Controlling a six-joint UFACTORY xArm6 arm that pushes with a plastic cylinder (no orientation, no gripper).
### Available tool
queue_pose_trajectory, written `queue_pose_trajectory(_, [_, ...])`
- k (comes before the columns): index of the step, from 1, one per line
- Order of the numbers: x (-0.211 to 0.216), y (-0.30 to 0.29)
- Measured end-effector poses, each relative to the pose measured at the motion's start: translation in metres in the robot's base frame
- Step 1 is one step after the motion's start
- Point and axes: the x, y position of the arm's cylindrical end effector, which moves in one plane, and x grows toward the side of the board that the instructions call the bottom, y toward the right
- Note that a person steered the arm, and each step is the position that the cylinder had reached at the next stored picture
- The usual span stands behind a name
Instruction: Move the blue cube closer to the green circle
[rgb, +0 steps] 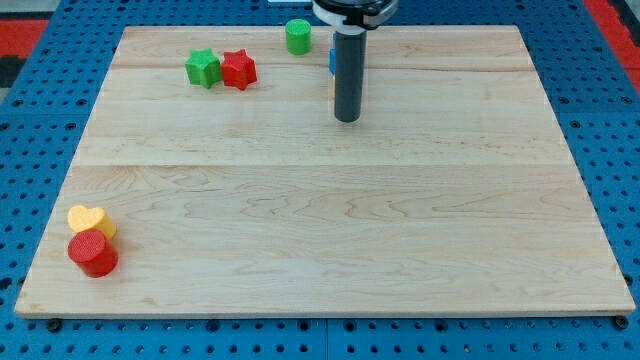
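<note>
The green circle (298, 36) stands near the view's top edge of the wooden board, left of the rod. The blue cube (332, 60) is almost wholly hidden behind the rod; only a thin blue sliver shows at the rod's left side, with a bit of orange just below it. My tip (347, 119) rests on the board just below the blue cube, to the lower right of the green circle.
A green star (203, 68) and a red star (239, 69) sit side by side at the upper left. A yellow heart (89, 219) and a red cylinder (93, 253) sit at the lower left corner. The wooden board (320, 220) lies on a blue pegboard.
</note>
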Motion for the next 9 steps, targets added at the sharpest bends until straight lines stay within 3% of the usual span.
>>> queue_pose_trajectory(2, [-0.039, 0.000])
queue_pose_trajectory(5, [-0.043, 0.005])
queue_pose_trajectory(7, [-0.042, 0.061])
queue_pose_trajectory(9, [-0.124, 0.048])
